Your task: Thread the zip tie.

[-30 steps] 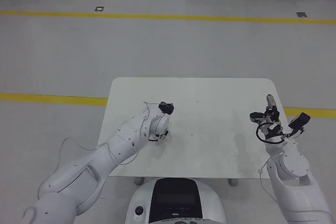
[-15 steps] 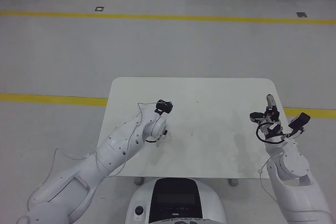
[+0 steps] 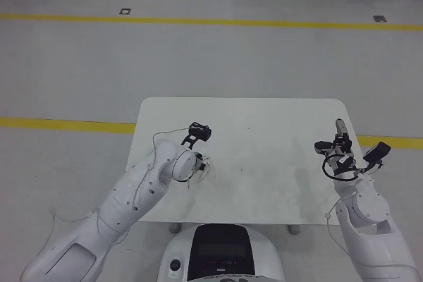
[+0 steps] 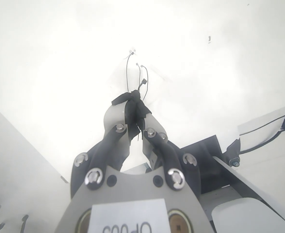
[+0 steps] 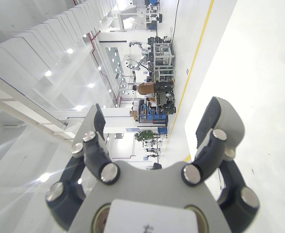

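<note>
Grey workshop floor with yellow lines surrounds the white rectangular bench (image 3: 268, 120).

Left hand (image 4: 134, 103): clenched. Its black-wrapped fingertips (image 4: 130, 109) are pressed together on the thin black plastic zip tie (image 4: 144, 81). The hand points down over the bench's left half. The zip tie's slender strands fan out from the fingertips well above the surface, and its small head hangs beside them. I cannot tell whether the tail has entered the head.

Right hand (image 5: 154, 112): released, jaws wide apart with nothing between them. It is held at the bench's right edge, well apart from the zip tie.

Change over the last second: my left forearm has swung round. The wrist has shifted slightly toward the bench's left edge, with the grip maintained. My right arm has not moved.

Assessment: I judge this a reorientation of the zip tie before threading, which appears incomplete. The next move likely calls for the right hand to close in on the free end. The strap is thin and flexible, so alignment must be fine.
</note>
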